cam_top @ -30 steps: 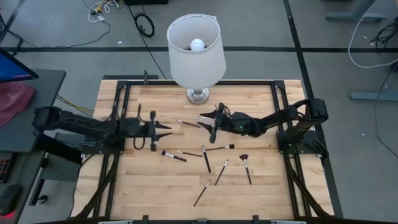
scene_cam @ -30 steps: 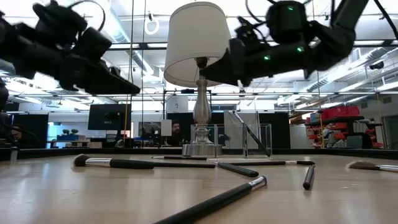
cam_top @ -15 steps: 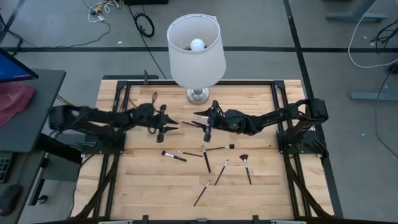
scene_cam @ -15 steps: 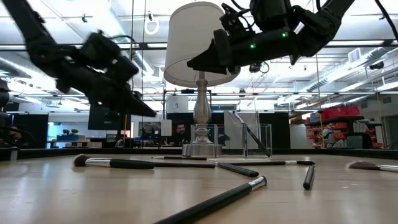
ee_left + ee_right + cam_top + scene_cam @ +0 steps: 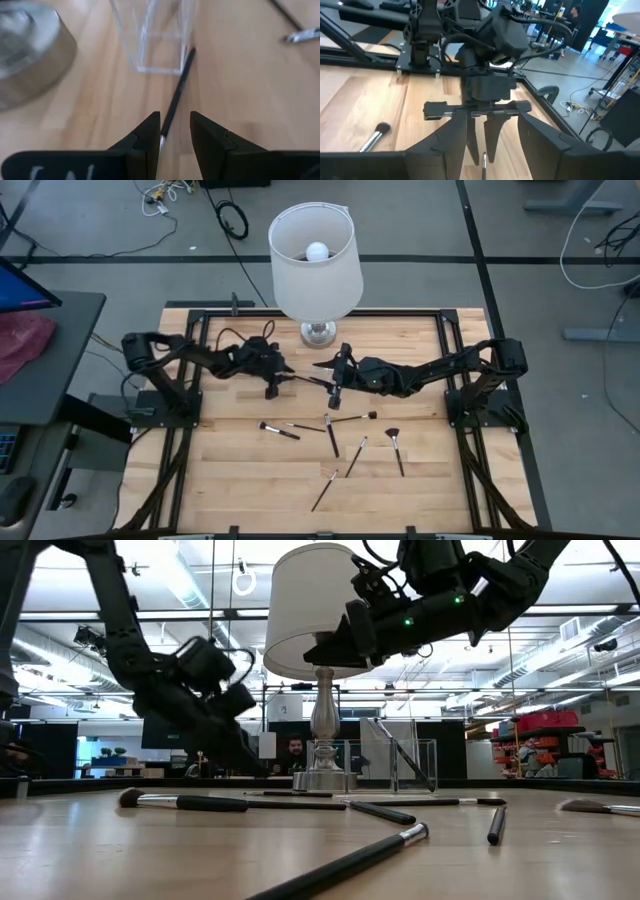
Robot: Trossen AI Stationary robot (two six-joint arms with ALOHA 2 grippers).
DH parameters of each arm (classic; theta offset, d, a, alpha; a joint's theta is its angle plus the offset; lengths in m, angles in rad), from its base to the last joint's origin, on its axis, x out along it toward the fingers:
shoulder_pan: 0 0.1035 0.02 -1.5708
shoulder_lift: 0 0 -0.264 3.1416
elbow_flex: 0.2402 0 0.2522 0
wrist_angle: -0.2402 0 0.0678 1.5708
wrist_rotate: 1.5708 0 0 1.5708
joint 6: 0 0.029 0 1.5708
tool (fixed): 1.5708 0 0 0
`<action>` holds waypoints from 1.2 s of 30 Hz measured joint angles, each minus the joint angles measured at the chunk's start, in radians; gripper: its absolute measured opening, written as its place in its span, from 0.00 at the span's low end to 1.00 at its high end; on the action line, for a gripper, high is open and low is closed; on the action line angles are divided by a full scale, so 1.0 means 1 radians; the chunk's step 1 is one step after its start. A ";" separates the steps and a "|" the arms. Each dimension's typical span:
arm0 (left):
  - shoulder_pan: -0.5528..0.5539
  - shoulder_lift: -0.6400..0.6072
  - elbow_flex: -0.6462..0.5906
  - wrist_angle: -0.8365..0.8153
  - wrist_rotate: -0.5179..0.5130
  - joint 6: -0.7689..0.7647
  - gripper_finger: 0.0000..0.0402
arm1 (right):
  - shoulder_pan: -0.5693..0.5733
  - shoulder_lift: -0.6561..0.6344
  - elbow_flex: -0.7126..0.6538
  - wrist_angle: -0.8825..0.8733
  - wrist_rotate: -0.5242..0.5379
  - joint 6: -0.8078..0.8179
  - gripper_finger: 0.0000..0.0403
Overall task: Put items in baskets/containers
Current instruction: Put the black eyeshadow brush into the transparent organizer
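No readable text, labels, brands, numbers or signs in any view

Counting what's on the table

Eight brushes (image 5: 279,430) lie loose on the wood, a ninth leans inside the single clear box (image 5: 415,764), beside one lamp (image 5: 316,265); two arms (image 5: 430,374).
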 joint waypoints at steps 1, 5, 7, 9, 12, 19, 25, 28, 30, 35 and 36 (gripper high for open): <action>0.002 0.018 0.003 0.000 0.003 0.000 0.27 | 0.000 0.000 0.000 -0.001 0.000 0.000 0.45; 0.010 0.069 0.005 0.009 -0.006 0.003 0.27 | 0.000 0.000 0.000 -0.003 0.000 0.000 0.45; 0.015 0.088 0.005 0.026 0.002 0.006 0.27 | 0.000 0.000 0.000 -0.006 0.000 0.001 0.45; 0.016 0.101 0.005 0.043 0.003 0.007 0.27 | 0.000 0.000 0.000 -0.008 0.000 0.014 0.45; 0.016 0.112 0.005 0.048 0.007 0.007 0.27 | 0.000 0.000 0.000 -0.008 -0.001 0.027 0.45; 0.012 0.120 0.000 0.137 0.020 0.011 0.27 | 0.000 0.000 0.000 -0.008 -0.001 0.027 0.45; 0.012 0.117 0.001 0.196 0.010 0.136 0.27 | 0.000 0.000 0.000 -0.019 -0.001 0.027 0.45; 0.013 0.117 0.001 0.193 0.013 0.201 0.27 | 0.000 0.000 0.000 -0.035 -0.001 0.027 0.45; 0.019 0.117 0.001 0.176 0.016 0.232 0.27 | 0.000 0.000 0.000 -0.043 -0.001 0.027 0.45; 0.027 0.117 0.007 0.158 0.063 0.243 0.27 | 0.000 0.000 0.000 -0.045 -0.001 0.027 0.45; 0.026 0.117 0.016 0.155 0.072 0.245 0.27 | 0.000 0.000 0.000 -0.045 -0.001 0.027 0.45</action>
